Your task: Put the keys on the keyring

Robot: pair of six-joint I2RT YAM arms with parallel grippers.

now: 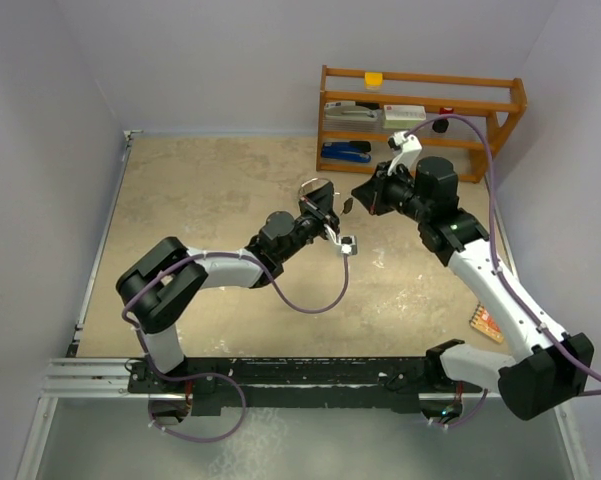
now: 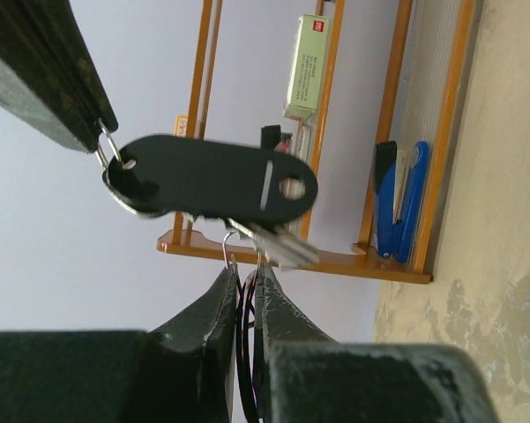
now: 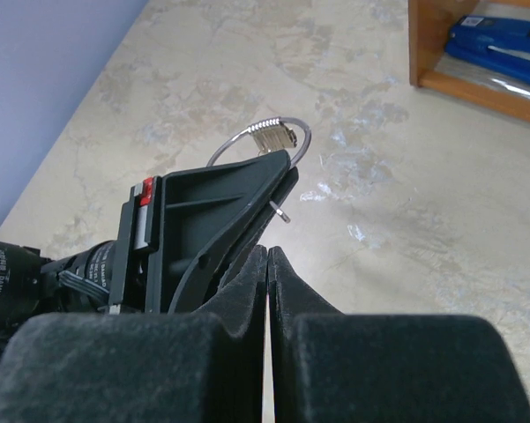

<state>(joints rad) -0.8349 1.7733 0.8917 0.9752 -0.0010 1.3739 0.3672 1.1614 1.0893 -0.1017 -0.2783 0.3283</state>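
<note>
A: Where's the keyring [image 3: 273, 137]?
B: Centre of the top view, its wire clamped in the left gripper [image 2: 245, 275].
A: And the right gripper [image 3: 266, 257]?
B: Pinched tight on the wire loop of the black tag [image 2: 212, 181], just right of the ring.

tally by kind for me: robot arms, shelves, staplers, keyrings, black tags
robot arms: 2 (left arm, right arm)
wooden shelf: 1
blue stapler: 1
keyring: 1
black tag: 1
total: 6
</note>
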